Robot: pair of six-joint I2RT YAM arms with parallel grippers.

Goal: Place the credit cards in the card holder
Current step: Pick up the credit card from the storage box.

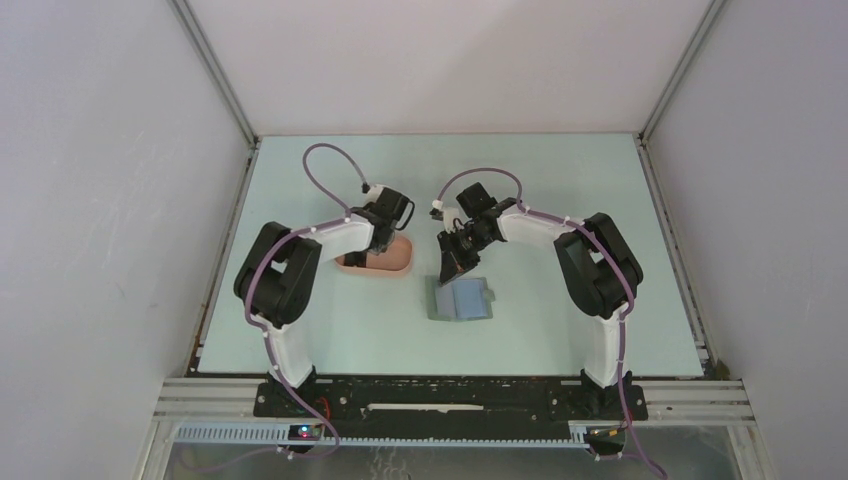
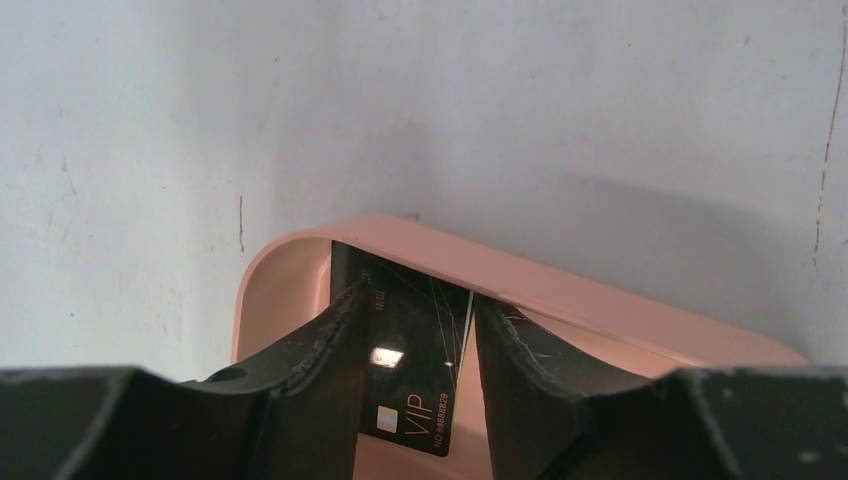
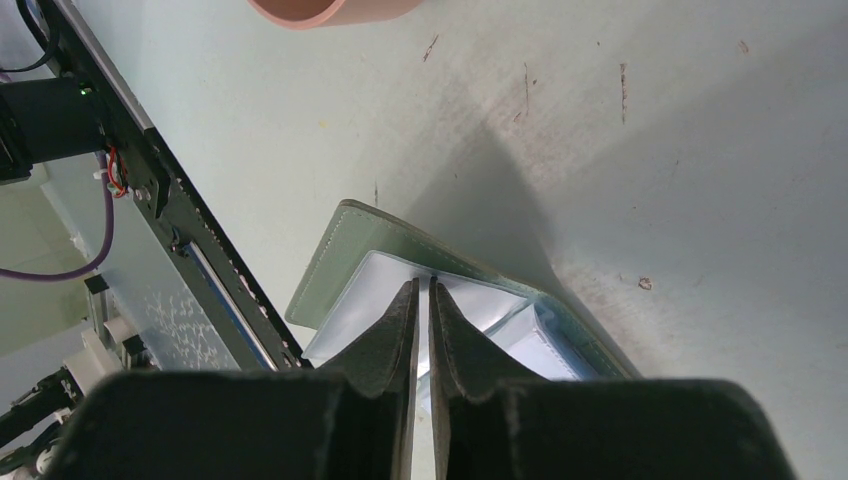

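1. Your left jaws are down in the pink tray [image 2: 290, 270], on the left of the bench [image 1: 560, 200]; they stand part open, one on each side of a black card [image 2: 410, 370] that lies flat in the tray's left end; the left one looks to touch the card, and the right one sits just beside it.
2. A thin pale edge just right of that card may be a second one; it is too slim to tell.
3. The step in hand, I judge, is picking this card; next you must close on its edges and lift it clear of the rim.
4. To the right, the holder [image 3: 330, 260] lies open on the bench, near the tray but apart from it; your right jaws are closed, tips on its pale inner sleeves; whether they pinch a leaf I cannot tell.
5. After that, the card must cross to a sleeve.
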